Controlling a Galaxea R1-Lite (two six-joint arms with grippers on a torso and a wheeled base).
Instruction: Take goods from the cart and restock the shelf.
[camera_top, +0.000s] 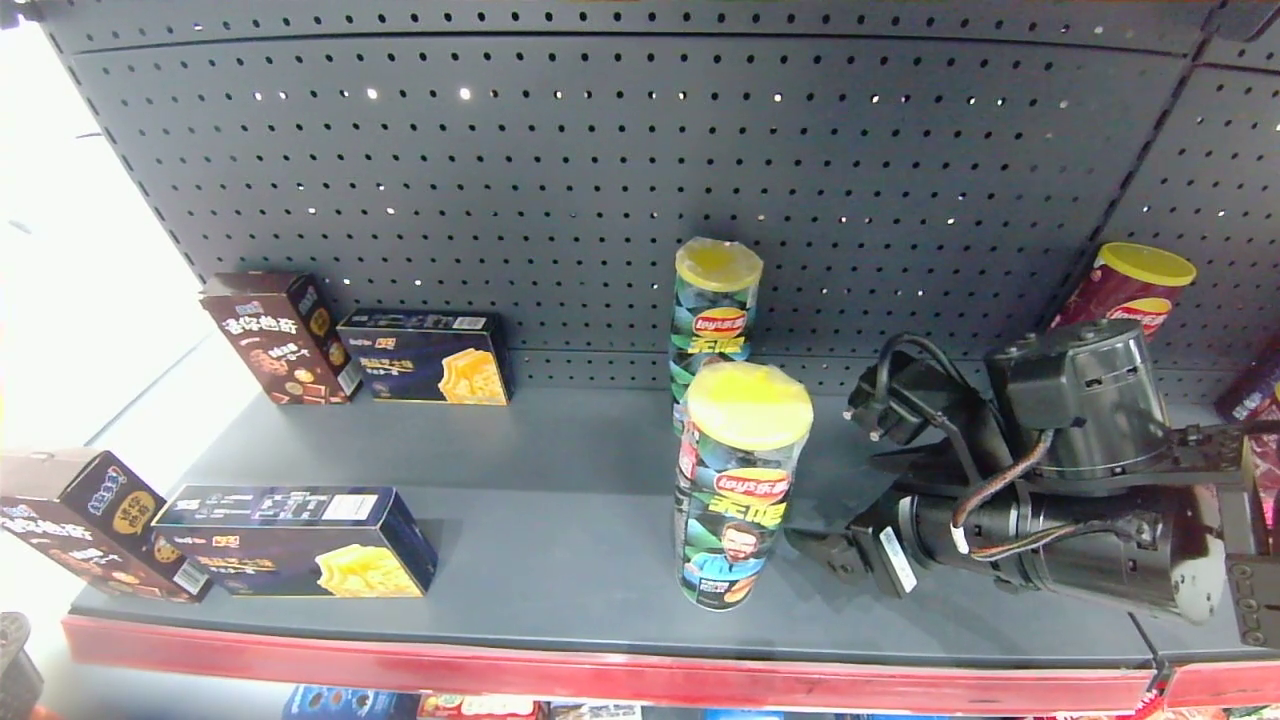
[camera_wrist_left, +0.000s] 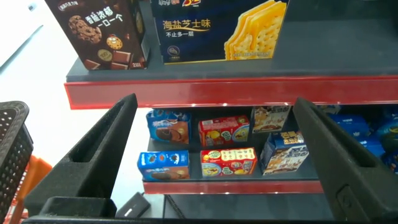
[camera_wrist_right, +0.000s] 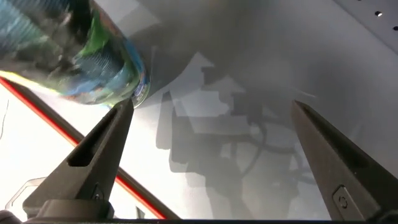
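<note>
right pincer (camera_wrist_right: 211, 106) spread open and empty, just beside the front chip can (camera_top: 745, 490) standing upright on the shelf (camera_top: 540, 520) — placing looked done; next, back out without tipping it.

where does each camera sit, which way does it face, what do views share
Head view: on the head, facing forward and down at the shelf; the right arm shows beside the front chip can.
Left wrist view: on the left wrist, facing the shelf's front edge and lower shelves, between the open left fingers.
Right wrist view: on the right wrist, facing the shelf board past the open right fingers.
Shared: head and left wrist show the front cracker box; head and right wrist, the can.
</note>
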